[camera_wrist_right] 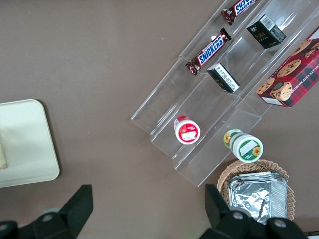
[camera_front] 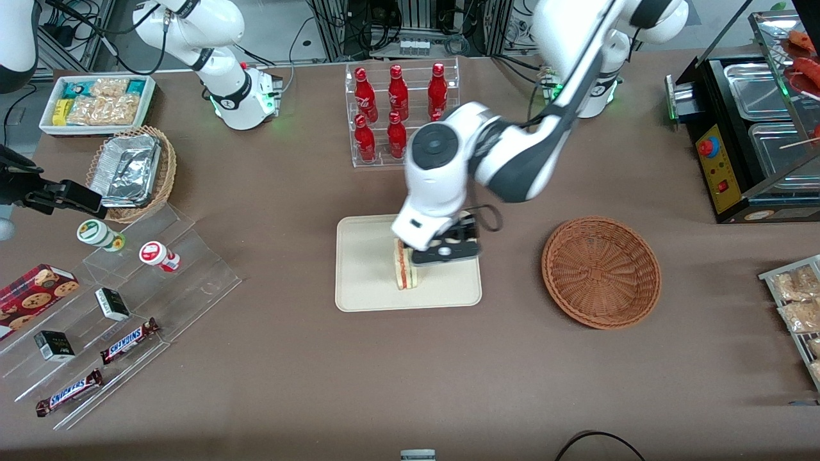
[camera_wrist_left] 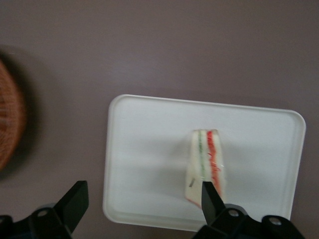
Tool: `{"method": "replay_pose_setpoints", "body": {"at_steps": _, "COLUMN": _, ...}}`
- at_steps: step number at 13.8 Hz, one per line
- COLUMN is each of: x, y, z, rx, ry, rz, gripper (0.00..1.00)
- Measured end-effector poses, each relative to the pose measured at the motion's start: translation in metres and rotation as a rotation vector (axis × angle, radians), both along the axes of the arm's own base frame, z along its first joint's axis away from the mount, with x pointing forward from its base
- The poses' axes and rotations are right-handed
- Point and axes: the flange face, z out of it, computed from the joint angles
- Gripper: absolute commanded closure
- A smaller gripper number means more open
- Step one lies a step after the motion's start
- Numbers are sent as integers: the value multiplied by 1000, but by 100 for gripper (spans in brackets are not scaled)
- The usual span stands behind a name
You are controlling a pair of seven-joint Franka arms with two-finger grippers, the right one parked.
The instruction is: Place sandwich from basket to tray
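Note:
The sandwich [camera_front: 405, 269], a white wedge with red and green filling, stands on its edge on the cream tray [camera_front: 365, 282]. My left gripper [camera_front: 445, 246] hovers well above the tray, beside the sandwich on the basket's side, open and holding nothing. In the left wrist view the sandwich [camera_wrist_left: 207, 159] rests on the tray [camera_wrist_left: 144, 134], and one black finger [camera_wrist_left: 209, 199] overlaps its end while the other stands wide apart; the gripper [camera_wrist_left: 143, 191] is empty. The reddish-brown basket [camera_front: 601, 272] sits empty beside the tray, toward the working arm's end; its rim [camera_wrist_left: 10, 124] shows in the wrist view.
A clear rack of red bottles [camera_front: 400, 112] stands farther from the camera than the tray. Toward the parked arm's end are a tan wicker basket of foil containers [camera_front: 131, 169], a white snack box [camera_front: 96, 102] and a clear stepped shelf [camera_front: 128, 301]. A food warmer [camera_front: 756, 128] stands at the working arm's end.

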Motion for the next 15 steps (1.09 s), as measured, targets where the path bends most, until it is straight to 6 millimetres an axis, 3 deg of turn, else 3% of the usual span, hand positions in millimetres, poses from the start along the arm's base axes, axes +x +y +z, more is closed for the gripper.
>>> {"method": "replay_pose_setpoints", "body": {"at_steps": 3, "x": 19, "y": 70, "z": 53, "rx": 23, "ry": 12, "rz": 73, "gripper": 0}}
{"method": "replay_pose_setpoints", "body": {"at_steps": 6, "x": 25, "y": 127, "z": 88, "rx": 45, "ry": 33, "rz": 64, "gripper": 0}}
{"method": "replay_pose_setpoints", "body": {"at_steps": 9, "x": 26, "y": 177, "z": 113, "rx": 46, "ry": 36, "rz": 41, "gripper": 0}}
{"method": "replay_pose_setpoints", "body": {"at_steps": 15, "x": 17, "y": 297, "z": 144, "rx": 3, "ry": 67, "rz": -63, "gripper": 0}}
